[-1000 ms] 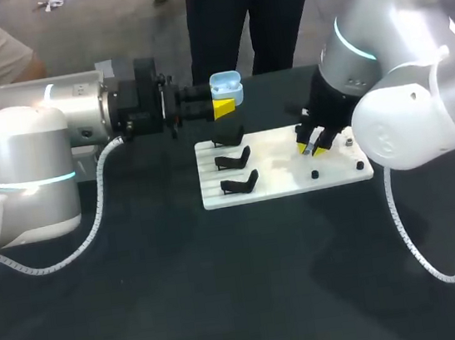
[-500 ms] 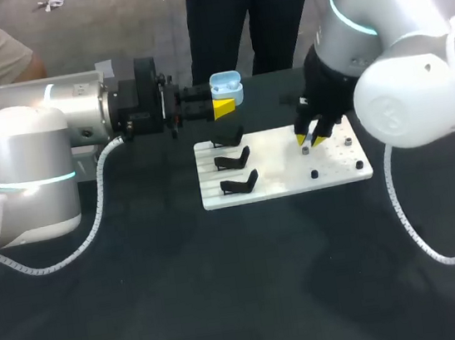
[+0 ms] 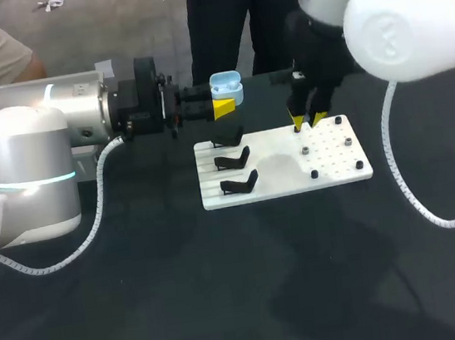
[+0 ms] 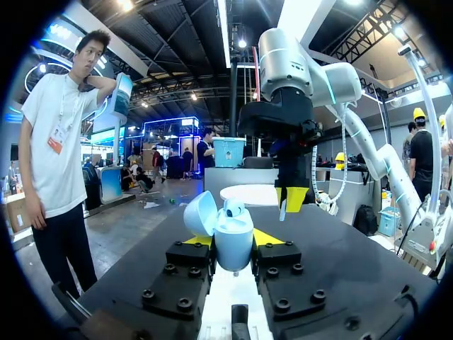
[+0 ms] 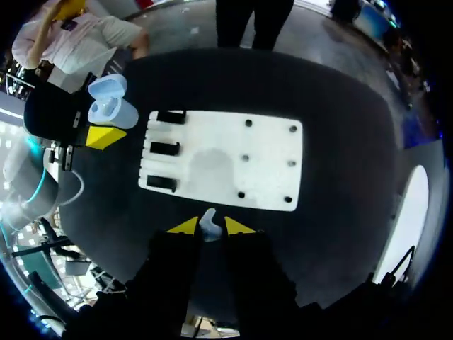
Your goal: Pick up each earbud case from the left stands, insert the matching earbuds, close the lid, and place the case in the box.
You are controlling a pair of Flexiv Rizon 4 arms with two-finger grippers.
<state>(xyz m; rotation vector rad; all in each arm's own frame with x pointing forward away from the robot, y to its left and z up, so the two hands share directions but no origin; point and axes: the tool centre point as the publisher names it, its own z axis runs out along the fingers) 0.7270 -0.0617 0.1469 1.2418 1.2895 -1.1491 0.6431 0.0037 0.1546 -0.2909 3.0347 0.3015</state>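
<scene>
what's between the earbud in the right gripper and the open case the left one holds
Nothing visible. Only open air over the white board lies between the earbud in the right gripper and the case.

Dark bench (image 3: 185, 293) carrying a white board (image 3: 281, 163)
The board is lying flat, three black stands (image 3: 234, 159) sitting along its left edge and small pegs (image 3: 305, 150) dotting its right half.

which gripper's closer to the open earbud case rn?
Left. The left gripper is shut on the open earbud case, a finger on each side. The right gripper holds an earbud off to the case's side, over the white board's far edge.
</scene>
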